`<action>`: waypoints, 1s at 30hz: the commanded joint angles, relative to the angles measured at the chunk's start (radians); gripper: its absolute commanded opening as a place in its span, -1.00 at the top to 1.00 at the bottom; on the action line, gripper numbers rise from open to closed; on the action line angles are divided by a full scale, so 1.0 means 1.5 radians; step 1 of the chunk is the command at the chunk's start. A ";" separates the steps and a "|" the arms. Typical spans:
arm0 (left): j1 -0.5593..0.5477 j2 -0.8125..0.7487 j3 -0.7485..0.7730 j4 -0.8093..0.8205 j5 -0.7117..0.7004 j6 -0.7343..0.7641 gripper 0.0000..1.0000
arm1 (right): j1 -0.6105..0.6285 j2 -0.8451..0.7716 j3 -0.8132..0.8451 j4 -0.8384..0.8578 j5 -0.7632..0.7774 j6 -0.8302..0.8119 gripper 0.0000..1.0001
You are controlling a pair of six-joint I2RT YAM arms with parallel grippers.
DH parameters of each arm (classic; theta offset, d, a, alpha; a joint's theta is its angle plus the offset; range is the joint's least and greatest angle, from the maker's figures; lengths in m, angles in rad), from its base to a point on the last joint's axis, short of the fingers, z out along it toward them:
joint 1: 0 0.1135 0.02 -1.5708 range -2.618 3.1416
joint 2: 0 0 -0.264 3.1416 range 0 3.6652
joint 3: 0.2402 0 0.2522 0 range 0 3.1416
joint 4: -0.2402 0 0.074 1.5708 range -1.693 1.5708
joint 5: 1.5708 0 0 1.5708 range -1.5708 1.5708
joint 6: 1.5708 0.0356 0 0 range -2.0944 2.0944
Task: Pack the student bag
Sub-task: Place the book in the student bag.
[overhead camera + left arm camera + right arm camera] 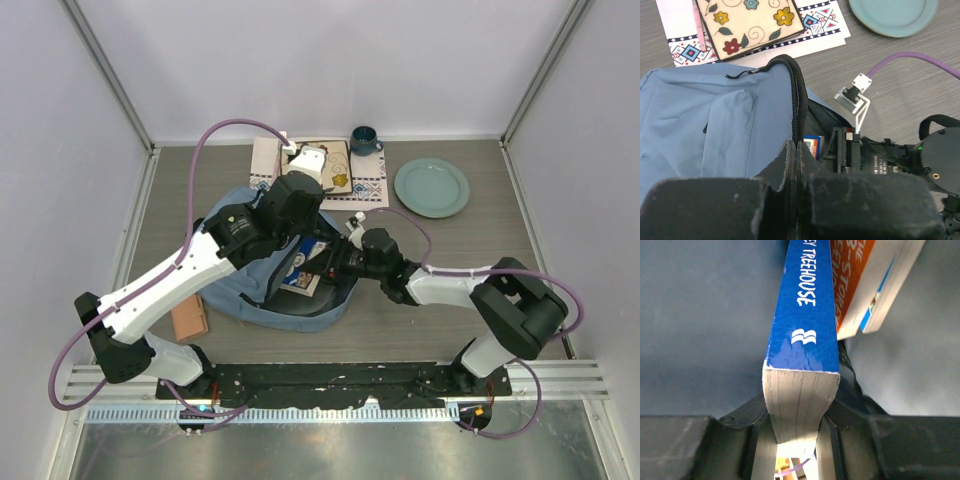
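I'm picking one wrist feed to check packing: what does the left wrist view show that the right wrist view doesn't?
Only left wrist: the left end effector pinching the student bag at its zipper edge, the floral board on the patterned mat, the teal plate. Only right wrist: the right end effector clamped on a blue-spined book, an orange-covered book beside it. Both: the bag's light-blue fabric; a book corner peeks into the left view too.

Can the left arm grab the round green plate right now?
Probably not yet: its fingers are shut on the black zipper edge of the light-blue fabric backpack. The round green plate lies apart, uncovered. Letting go first should help.
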 commanded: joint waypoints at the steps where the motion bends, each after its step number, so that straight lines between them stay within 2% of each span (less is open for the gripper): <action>1: 0.001 -0.034 0.011 0.066 0.007 -0.011 1.00 | 0.022 0.045 0.073 0.111 0.111 -0.008 0.98; 3: 0.001 -0.034 0.010 0.065 0.009 -0.013 1.00 | 0.031 0.069 0.097 0.103 0.142 -0.011 0.97; 6: 0.002 -0.032 0.010 0.066 0.013 -0.016 1.00 | 0.052 0.127 0.148 0.073 0.184 -0.019 0.82; 9: 0.001 -0.031 0.009 0.069 0.016 -0.018 1.00 | 0.074 0.183 0.211 -0.007 0.198 -0.038 0.66; 10: 0.001 -0.031 0.008 0.070 0.017 -0.018 1.00 | 0.079 0.192 0.217 -0.015 0.199 -0.043 0.47; 14: 0.001 -0.028 0.006 0.070 0.019 -0.018 1.00 | 0.087 0.187 0.188 -0.079 0.201 -0.064 0.01; 15: 0.001 -0.027 0.003 0.071 0.019 -0.019 1.00 | 0.086 0.177 0.176 -0.087 0.207 -0.080 -0.18; 18: 0.002 -0.029 -0.003 0.078 0.019 -0.018 1.00 | 0.086 0.133 0.144 -0.149 0.232 -0.111 -0.46; 25: 0.002 -0.028 -0.004 0.078 0.020 -0.017 1.00 | 0.086 0.033 0.106 -0.246 0.301 -0.164 -0.57; 30: 0.002 -0.032 -0.010 0.078 0.019 -0.016 1.00 | 0.086 0.001 0.086 -0.243 0.301 -0.165 -0.52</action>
